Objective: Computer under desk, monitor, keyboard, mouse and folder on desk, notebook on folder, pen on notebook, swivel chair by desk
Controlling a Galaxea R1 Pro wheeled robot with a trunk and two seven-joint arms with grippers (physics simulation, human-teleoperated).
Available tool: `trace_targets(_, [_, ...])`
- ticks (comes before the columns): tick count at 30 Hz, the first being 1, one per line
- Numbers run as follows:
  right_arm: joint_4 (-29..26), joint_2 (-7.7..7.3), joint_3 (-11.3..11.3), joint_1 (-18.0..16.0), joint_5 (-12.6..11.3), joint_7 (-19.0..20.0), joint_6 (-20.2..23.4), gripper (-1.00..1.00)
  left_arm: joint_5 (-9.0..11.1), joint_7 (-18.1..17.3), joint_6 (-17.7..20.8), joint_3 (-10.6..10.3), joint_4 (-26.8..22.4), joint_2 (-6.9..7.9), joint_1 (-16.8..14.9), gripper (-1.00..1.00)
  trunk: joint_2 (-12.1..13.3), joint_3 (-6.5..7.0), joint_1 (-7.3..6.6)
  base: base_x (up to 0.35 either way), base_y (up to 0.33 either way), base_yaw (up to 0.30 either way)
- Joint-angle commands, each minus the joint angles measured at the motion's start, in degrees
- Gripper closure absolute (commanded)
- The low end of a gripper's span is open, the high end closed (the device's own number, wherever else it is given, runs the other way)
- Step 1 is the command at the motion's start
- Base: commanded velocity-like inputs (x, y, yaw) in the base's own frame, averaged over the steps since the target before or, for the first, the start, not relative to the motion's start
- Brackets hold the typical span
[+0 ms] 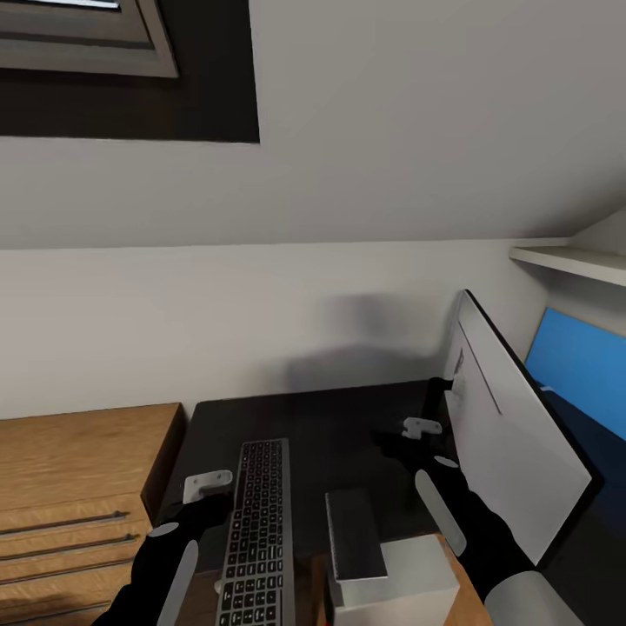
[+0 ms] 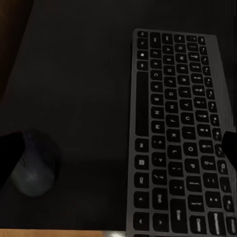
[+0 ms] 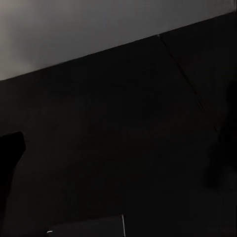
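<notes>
On the black desk [image 1: 330, 426] the slim silver-framed keyboard [image 1: 256, 522] [image 2: 177, 133] lies lengthwise. My left gripper [image 1: 204, 504] [image 2: 118, 153] hovers open just beside the keyboard, and the small grey mouse [image 2: 32, 170] rests on the desk by one of its fingertips [image 2: 10, 153]. The monitor [image 1: 509, 435] stands at the desk's right with its pale grey back toward me. Close to the monitor's black stem [image 1: 435, 396], my right gripper [image 1: 404, 448] hangs over bare desktop [image 3: 118, 138], open with nothing in it. The grey computer [image 1: 382, 565] shows at the desk's front edge.
A light wood chest [image 1: 78, 487] with steel handles adjoins the desk's left end. The pale wall [image 1: 261, 313] slopes up behind it to a dark-framed skylight [image 1: 87, 43]. A blue back panel [image 1: 578, 365] and a white shelf [image 1: 569, 261] sit at the right.
</notes>
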Motion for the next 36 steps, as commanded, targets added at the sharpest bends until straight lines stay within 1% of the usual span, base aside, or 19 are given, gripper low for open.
trace_targets(1, [0.0, -0.17, 0.2, -0.1, -0.6, -0.7, 0.1, -1.0, 0.6, 0.5, 0.2, -0.1, -0.1, 0.01, 0.0, -1.0, -0.1, -0.06, 0.02, 0.011, 0.0, -0.213])
trace_targets(7, [0.3, -0.5, -0.4, -0.1, -0.7, -1.0, 0.1, -1.0, 0.6, 0.5, 0.2, -0.1, -0.1, 0.0, 0.0, -1.0, -0.1, 0.2, 0.02, 0.004, 0.0, -0.226])
trace_targets(9, [0.5, -0.55, -1.3, -0.1, -0.7, -1.0, 0.1, -1.0, 0.6, 0.4, 0.2, -0.1, -0.1, 0.0, 0.0, -1.0, -0.1, 0.28, 0.02, 0.001, 0.0, -0.231])
trace_targets(12, [0.5, -0.56, -1.7, -0.1, -0.7, -1.0, 0.1, -1.0, 0.6, 0.4, 0.2, -0.1, -0.1, 0.0, 0.0, -1.0, -0.1, 0.42, 0.02, 0.0, 0.0, -0.232])
trace_targets(19, [0.6, -0.56, -2.1, -0.1, -0.8, -1.1, 0.2, -1.0, 0.6, 0.3, 0.2, -0.1, -0.4, 0.01, 0.0, -1.0, -0.1, 0.72, 0.02, 0.0, 0.0, -0.233])
trace_targets(20, [0.7, -0.55, -3.0, -0.1, -0.7, -1.7, 0.2, -1.0, 0.6, 0.2, 0.2, -0.1, -0.5, 0.04, 0.0, -1.0, -0.1, 0.76, 0.02, 0.0, 0.0, -0.233])
trace_targets(21, [0.9, -0.53, -3.5, -0.1, -0.7, -1.9, 0.2, -1.0, 0.6, 0.2, 0.2, -0.1, -0.6, 0.02, 0.0, -1.0, -0.1, 0.81, 0.02, 0.0, 0.0, -0.233])
trace_targets(25, [1.9, -0.49, -4.6, -0.1, -0.8, -2.4, 0.2, -1.0, 0.7, 0.2, 0.3, -0.1, -1.1, -0.01, 0.0, -1.0, -0.1, 0.98, 0.02, 0.0, 0.0, -0.233])
trace_targets(28, [2.0, -0.54, -4.8, -0.1, -0.8, -2.4, 0.2, -1.0, 0.7, 0.1, 0.4, -0.2, -1.2, -0.06, 0.0, -1.0, -0.1, 1.11, 0.02, 0.0, 0.0, -0.233])
trace_targets(33, [2.1, -0.44, -7.0, -0.1, -0.7, -2.5, 0.2, -1.0, 0.8, 0.1, 0.5, -0.2, -1.3, -0.08, 0.0, -1.0, -0.1, 1.33, 0.02, 0.0, 0.0, -0.233])
trace_targets(36, [2.1, -0.47, -7.5, -0.1, -0.7, -2.5, 0.2, -1.0, 0.8, 0.1, 0.5, -0.2, -1.3, -0.08, 0.0, -1.0, -0.1, 1.46, 0.02, 0.0, 0.0, -0.233])
